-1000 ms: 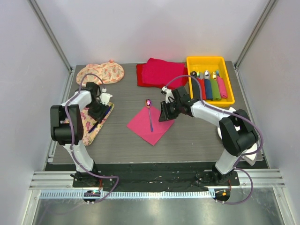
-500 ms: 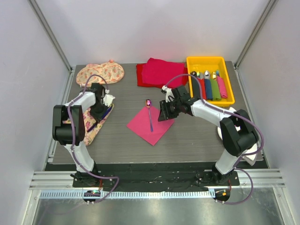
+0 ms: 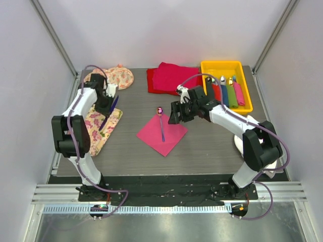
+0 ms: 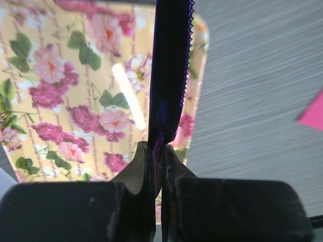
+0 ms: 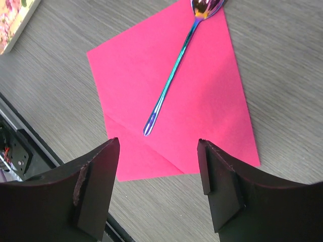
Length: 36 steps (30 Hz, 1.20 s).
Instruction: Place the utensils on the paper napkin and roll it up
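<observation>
Knife (image 4: 169, 65) tip past the left wrist view's top edge; spoon (image 5: 174, 70) bowl partly past the right's

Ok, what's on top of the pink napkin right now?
One spoon lies diagonally on the paper napkin, its bowl at the far corner. Nothing else shows on it. The tabletop beneath the napkin is covered.

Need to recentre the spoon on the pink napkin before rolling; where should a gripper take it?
Take the spoon at mid-handle, straight down from above, jaws across the shaft. It lies flat on the pink napkin, so nothing can get under it sideways; the handle is slim and straight, the bowl at the napkin's corner rounded, probably slippery.
</observation>
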{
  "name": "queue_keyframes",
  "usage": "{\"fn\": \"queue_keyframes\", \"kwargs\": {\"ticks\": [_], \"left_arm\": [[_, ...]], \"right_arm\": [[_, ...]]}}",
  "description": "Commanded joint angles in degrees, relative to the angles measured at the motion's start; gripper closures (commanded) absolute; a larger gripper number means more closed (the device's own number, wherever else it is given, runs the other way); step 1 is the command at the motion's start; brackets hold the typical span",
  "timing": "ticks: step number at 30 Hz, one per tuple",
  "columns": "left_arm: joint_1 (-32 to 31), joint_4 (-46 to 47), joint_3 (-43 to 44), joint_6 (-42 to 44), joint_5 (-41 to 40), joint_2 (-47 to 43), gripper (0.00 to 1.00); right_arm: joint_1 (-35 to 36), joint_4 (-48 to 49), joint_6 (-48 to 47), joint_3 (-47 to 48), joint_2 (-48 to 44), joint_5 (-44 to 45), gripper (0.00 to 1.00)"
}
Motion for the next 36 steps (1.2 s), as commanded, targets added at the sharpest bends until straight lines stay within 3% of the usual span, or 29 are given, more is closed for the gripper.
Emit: {"fn": "queue_keyframes", "kwargs": {"ticks": [1, 4, 5, 8, 11, 12, 15, 24, 36], "left_arm": [[-1.22, -5.78, 6.49, -10.18, 10.14, -5.88, 1.00], [-4.73, -3.67, 7.11, -21.43, 9.12, -7.21, 1.00], [-5.78, -3.15, 7.28, -28.94, 8.06, -7.30, 1.00], [-11.49, -2.70, 7.37, -43.98, -0.47, -5.99, 1.00], [-15.26, -0.95, 5.18, -52.37, -1.70, -4.41, 1.00], [-16.68, -0.16, 5.00, -55.35, -2.05, -3.88, 1.00], [-22.48, 1.60, 5.61, -58.18, -6.18, -1.34, 1.00], [-29.78, 1.08, 12.38, -63.37, -5.14, 9.65, 1.00], [-31.90, 1.34, 15.81, -64.87, -5.22, 16.96, 1.00]], "right_arm": [[-0.41, 0.64, 0.58, 2.01, -2.06, 1.42, 0.28], [-0.93, 0.64, 1.19, 1.40, -1.80, 1.95, 0.29], [-1.11, 0.64, 1.37, 1.31, -1.80, 2.04, 0.29], [-1.55, 0.72, 1.98, 0.60, -1.89, 2.65, 0.33], [-1.99, 0.72, 2.16, -0.19, -1.71, 3.53, 0.48], [-1.99, 0.64, 1.81, -0.36, -1.71, 4.05, 0.59], [-2.08, 0.99, 1.11, -1.15, -0.83, 4.23, 0.75], [-2.08, 3.18, 1.63, -4.58, 1.98, 4.41, 0.99], [-1.99, 5.03, 1.90, -6.16, 5.23, 4.50, 0.99]]}}
